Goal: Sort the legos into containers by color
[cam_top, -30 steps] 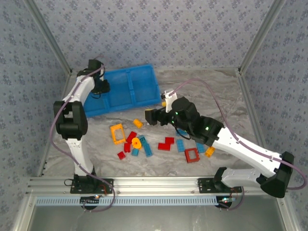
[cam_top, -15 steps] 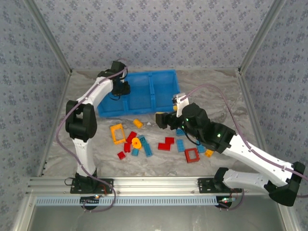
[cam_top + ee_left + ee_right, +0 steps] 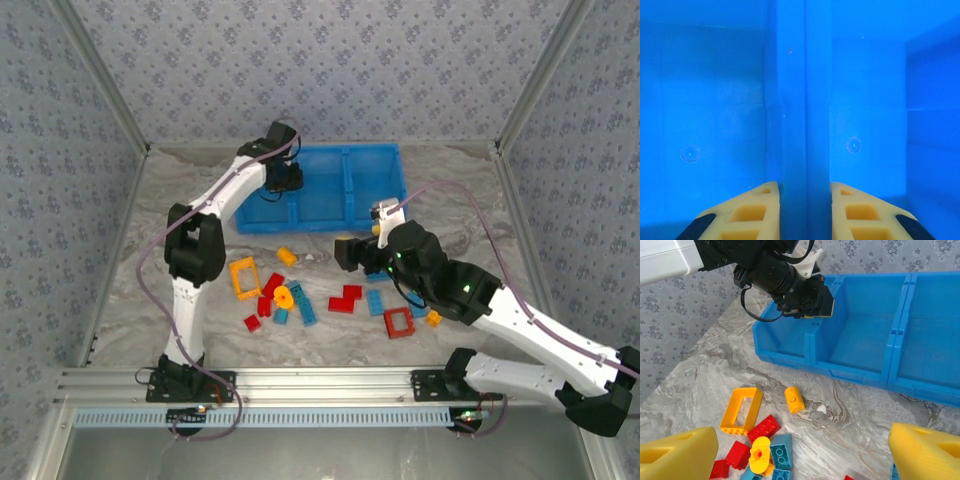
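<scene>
bin [image 3: 322, 190] axis: long side runs left to right across the table's far side, open top up
bin look: bright blue, three compartments side by side
legos [image 3: 345, 298]: red, blue and yellow, scattered in front of the bin
left gripper [image 3: 805, 187]: pinching the bin's divider
right gripper [image 3: 802, 450]: spread wide above the legos

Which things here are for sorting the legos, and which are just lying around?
For the job: blue three-part bin; red, blue and yellow lego bricks.
Just lying about: small white scrap on the marbled table; patterned wall.
</scene>
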`<action>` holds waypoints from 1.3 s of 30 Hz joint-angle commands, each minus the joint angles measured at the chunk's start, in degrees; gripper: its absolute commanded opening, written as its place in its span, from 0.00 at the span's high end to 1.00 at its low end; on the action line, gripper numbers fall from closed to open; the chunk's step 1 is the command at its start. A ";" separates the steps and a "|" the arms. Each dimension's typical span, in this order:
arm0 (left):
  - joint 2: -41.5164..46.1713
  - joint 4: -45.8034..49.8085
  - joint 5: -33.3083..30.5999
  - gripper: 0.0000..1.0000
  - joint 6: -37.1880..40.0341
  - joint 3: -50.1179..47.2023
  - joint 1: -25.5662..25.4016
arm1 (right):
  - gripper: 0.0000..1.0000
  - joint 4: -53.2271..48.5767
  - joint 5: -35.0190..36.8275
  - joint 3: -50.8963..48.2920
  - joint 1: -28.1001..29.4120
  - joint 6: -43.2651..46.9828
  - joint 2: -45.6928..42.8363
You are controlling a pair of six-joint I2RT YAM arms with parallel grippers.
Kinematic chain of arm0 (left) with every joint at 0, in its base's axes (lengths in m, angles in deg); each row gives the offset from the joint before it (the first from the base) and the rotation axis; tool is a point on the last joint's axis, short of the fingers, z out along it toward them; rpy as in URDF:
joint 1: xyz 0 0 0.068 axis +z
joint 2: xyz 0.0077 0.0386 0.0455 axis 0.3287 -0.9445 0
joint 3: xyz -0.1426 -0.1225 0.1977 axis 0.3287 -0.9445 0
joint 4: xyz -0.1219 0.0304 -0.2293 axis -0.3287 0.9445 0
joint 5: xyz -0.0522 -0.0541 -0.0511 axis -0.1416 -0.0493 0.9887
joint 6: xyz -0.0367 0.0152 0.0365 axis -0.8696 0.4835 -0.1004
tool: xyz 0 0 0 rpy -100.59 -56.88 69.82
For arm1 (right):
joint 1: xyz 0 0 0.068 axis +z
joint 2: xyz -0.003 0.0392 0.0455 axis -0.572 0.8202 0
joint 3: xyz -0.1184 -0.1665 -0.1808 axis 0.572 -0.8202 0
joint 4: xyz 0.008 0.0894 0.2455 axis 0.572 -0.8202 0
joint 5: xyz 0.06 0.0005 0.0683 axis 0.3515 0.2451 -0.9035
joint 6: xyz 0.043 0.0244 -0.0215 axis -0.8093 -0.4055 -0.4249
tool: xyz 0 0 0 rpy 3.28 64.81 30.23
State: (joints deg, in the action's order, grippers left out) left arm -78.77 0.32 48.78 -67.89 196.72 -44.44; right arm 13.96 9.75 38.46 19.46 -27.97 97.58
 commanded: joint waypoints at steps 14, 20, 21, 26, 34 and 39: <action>3.27 -3.41 3.39 1.00 -2.41 0.87 -0.66 | 0.07 -9.89 5.70 1.91 -1.43 -4.83 -0.72; 6.08 -2.65 0.82 0.70 -2.97 -0.23 -0.83 | 0.07 -12.19 5.92 2.80 -1.59 -5.58 -1.14; 7.46 -2.66 -0.37 0.64 -3.15 -0.98 -0.84 | 0.07 -12.27 5.97 2.76 -1.55 -5.41 -1.22; 18.02 0.17 -9.78 0.48 -5.44 -8.33 -0.89 | 0.08 -11.56 4.34 2.52 -1.21 -3.35 -1.39; 39.17 1.31 -7.88 0.50 -10.22 -37.46 -2.28 | 0.10 -2.89 0.46 -1.49 5.22 1.52 0.01; 47.26 -0.34 -3.79 0.54 -14.11 -53.15 -3.50 | 0.10 8.20 3.28 -6.77 14.86 6.89 2.23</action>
State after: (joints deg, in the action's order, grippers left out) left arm -33.49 -0.77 42.09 -78.30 150.14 -47.15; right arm 13.87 11.67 34.53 29.93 -25.96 98.55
